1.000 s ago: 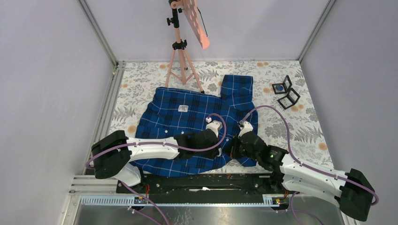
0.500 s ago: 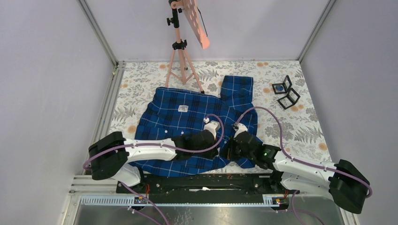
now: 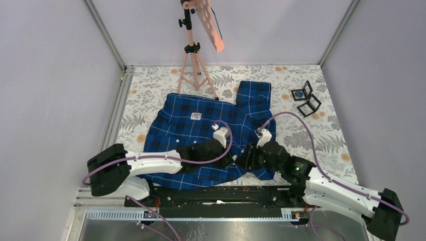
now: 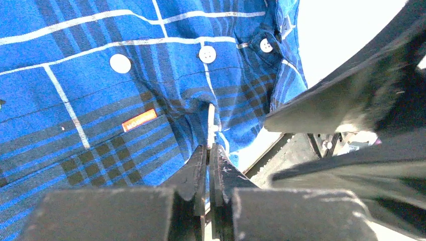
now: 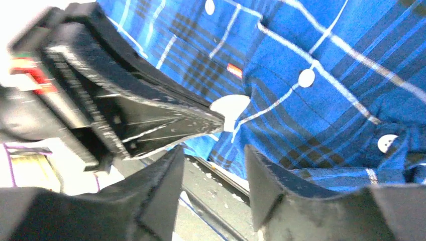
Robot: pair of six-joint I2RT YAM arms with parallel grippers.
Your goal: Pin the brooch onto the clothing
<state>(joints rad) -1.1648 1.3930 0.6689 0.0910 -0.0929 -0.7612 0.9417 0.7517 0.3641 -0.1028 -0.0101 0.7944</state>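
The clothing (image 3: pixel 201 131), a blue plaid shirt with white buttons, lies flat on the floral table; its small orange-red tag (image 4: pixel 139 119) shows near the hem. My left gripper (image 3: pixel 230 158) (image 4: pixel 208 148) hovers over the shirt's lower right part, shut on the brooch (image 5: pixel 230 109), a small white disc seen edge-on (image 4: pixel 211 118) in the left wrist view. The disc hangs over the fabric just below the button row. My right gripper (image 3: pixel 246 159) (image 5: pixel 213 150) faces the left one closely. It is open, with nothing between its fingers, just off the shirt's hem.
A pink tripod stand (image 3: pixel 193 55) rises behind the shirt's far side. Small black open frames (image 3: pixel 306 99), one holding a blue item, lie at the back right. A black rail (image 3: pixel 211 193) runs along the near table edge, on the near side of both grippers.
My right gripper's jaws have come apart from shut to open. Both arms rose slightly; the left gripper stays shut on the brooch.
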